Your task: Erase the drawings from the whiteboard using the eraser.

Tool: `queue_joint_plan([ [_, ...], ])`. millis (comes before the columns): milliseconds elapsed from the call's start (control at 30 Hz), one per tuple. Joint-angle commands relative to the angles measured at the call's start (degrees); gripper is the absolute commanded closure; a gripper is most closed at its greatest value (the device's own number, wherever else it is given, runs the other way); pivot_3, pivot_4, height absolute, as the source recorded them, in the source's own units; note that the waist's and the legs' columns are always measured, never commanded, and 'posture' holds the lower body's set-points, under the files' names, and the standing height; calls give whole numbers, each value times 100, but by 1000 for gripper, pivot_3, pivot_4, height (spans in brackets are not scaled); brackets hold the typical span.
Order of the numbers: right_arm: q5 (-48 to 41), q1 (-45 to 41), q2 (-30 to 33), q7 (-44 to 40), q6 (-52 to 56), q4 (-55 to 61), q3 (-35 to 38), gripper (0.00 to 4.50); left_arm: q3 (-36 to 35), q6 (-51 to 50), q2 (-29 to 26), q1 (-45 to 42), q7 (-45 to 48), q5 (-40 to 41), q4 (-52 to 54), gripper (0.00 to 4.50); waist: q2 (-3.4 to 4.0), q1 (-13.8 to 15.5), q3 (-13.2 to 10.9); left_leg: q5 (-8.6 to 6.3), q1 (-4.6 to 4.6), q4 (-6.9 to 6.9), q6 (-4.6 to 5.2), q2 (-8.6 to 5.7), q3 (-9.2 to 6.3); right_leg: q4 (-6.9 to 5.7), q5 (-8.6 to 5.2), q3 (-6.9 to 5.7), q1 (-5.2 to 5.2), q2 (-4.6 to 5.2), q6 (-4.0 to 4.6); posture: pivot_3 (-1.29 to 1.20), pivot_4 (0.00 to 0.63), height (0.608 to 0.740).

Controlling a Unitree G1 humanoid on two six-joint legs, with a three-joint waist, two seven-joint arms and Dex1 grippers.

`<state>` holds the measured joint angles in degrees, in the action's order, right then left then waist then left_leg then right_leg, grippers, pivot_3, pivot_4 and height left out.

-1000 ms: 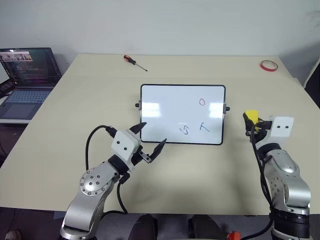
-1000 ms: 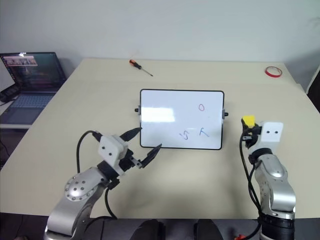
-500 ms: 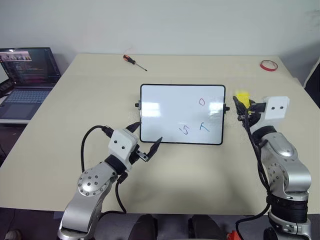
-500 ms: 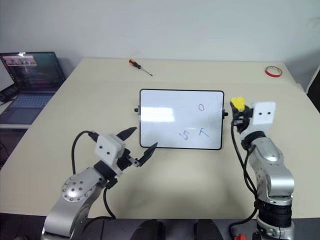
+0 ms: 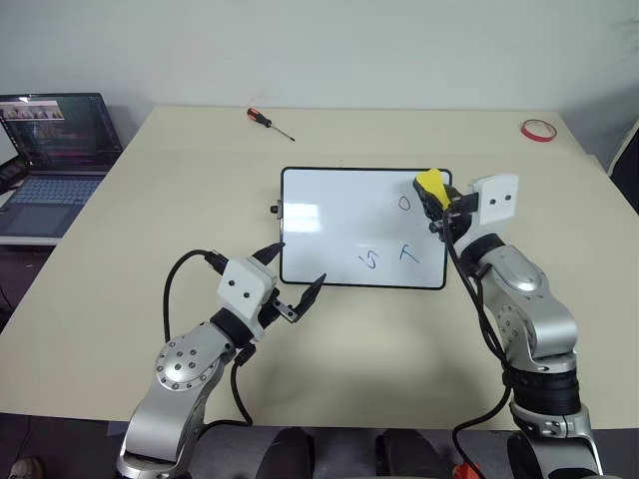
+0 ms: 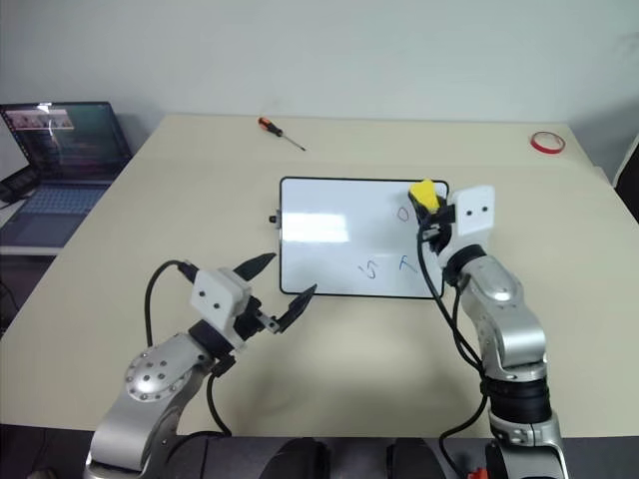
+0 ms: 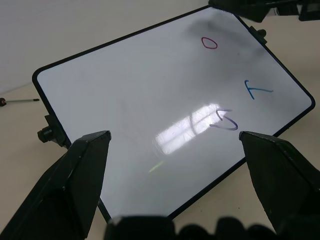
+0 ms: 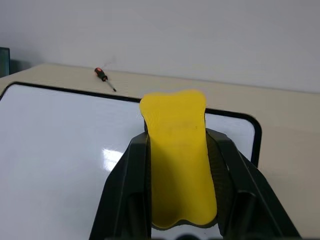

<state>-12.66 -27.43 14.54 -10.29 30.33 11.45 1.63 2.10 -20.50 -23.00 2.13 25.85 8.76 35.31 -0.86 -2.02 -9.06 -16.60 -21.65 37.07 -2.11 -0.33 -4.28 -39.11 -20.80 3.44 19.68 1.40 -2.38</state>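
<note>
The whiteboard stands mid-table with its drawings on the right half: a red oval and two blue scribbles. My right gripper is shut on the yellow eraser, which hovers in front of the board's upper right corner, just beside the red oval. In the right wrist view the eraser stands pinched between the two fingers, in front of the board's corner. My left gripper stands open and empty at the board's lower left corner; its wrist view looks across the board.
A laptop sits off the table's left side. A screwdriver lies at the back behind the board, and a red tape ring at the back right corner. Bare tabletop surrounds the board.
My right gripper has carried the eraser left and upward, from beside the board's right edge to in front of its upper right corner. The left gripper has stayed put.
</note>
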Motion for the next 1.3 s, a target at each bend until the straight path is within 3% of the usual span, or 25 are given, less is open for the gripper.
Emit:
queue_joint_plan([
  [33, 244, -403, 44, -21, -299, -489, -47, 3347, 10, 160, -32, -72, 13, -20, 108, 0, 0, 3, 0, 0, 0, 0, 0, 0, 0, 0, 0, 0, 1, 0, 0, 0, 150, 740],
  [367, 429, -618, -10, -148, -437, -848, -123, 3347, 15, 210, -38, -81, 8, -29, 54, 0, 0, 1, 0, 1, -6, 2, -1, 1, 0, -4, 1, 0, 6, 1, 0, 0, 150, 740],
  [633, 411, 466, 249, -983, -13, 117, -848, 3347, -27, 294, -51, -99, 33, -26, -65, 0, -1, 3, 1, 1, -8, 0, -1, 3, -3, 0, 0, -3, 6, 1, 0, 0, 150, 740],
  [767, 471, 579, 323, -1092, 146, 225, -930, 3347, -20, 315, -50, -105, 16, -29, -69, 0, -1, -5, 1, 1, -5, 6, -2, 3, -3, -6, 6, 0, 5, 1, 0, 0, 150, 740],
  [1067, 1037, -168, 469, -234, -434, -764, -277, 3347, 35, 365, -24, -113, 9, -35, -125, 0, -2, 30, 1, 18, 0, 16, -29, 1, -8, -6, 29, -2, -3, -2, -9, 0, 150, 740],
  [1300, 1161, -139, 454, -117, -563, -869, -260, 3347, 55, 381, -11, -119, 5, -38, -148, 0, -3, 32, 2, 18, -3, 16, -29, 1, -9, -1, 30, -3, -4, -1, -10, 0, 150, 740],
])
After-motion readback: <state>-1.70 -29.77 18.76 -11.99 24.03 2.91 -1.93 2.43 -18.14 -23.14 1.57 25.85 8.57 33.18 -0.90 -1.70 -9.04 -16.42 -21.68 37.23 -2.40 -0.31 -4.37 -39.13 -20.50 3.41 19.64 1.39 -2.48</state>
